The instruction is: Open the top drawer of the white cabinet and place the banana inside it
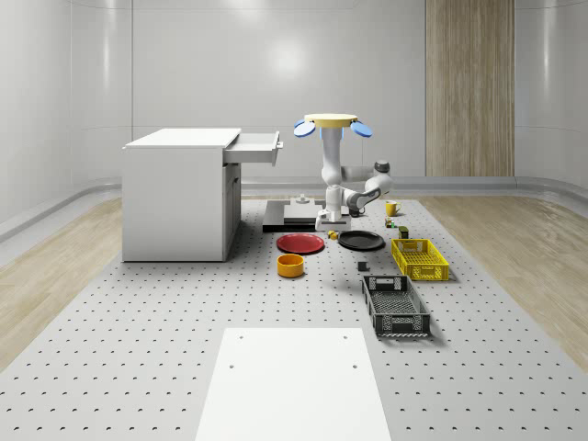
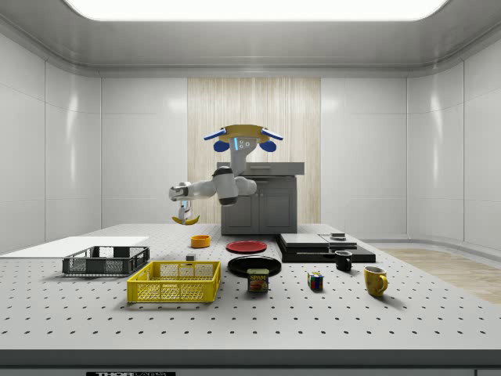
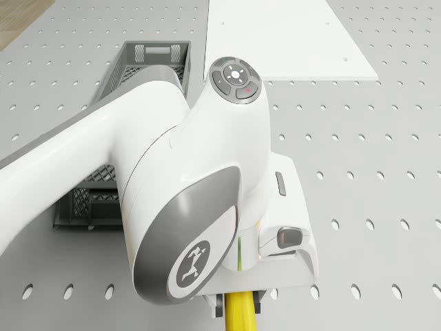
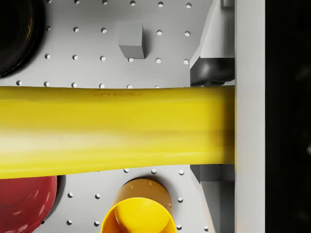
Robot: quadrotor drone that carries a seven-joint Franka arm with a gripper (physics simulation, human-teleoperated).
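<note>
The white cabinet [image 1: 175, 197] stands on the table at the whole-scene view's left, its top drawer [image 1: 255, 147] pulled out. The drone [image 1: 331, 119] hovers just right of that drawer, above the plates. Its arm bends down to the gripper [image 1: 333, 217], which is shut on the yellow banana [image 1: 333, 222] a little above the table. In the side view the gripper [image 2: 185, 211] holds the banana [image 2: 188, 220] left of the cabinet [image 2: 258, 205]. In the wrist view the banana [image 4: 116, 128] lies crosswise between the fingers [image 4: 214, 70], over the orange bowl [image 4: 138, 208].
Below the gripper sit a red plate [image 1: 300, 243], a black plate [image 1: 361, 240], an orange bowl [image 1: 290, 265] and a small grey cube [image 4: 131, 40]. A yellow crate [image 1: 420, 258] and a grey crate [image 1: 395, 306] lie to the right, a white sheet [image 1: 294, 381] in front.
</note>
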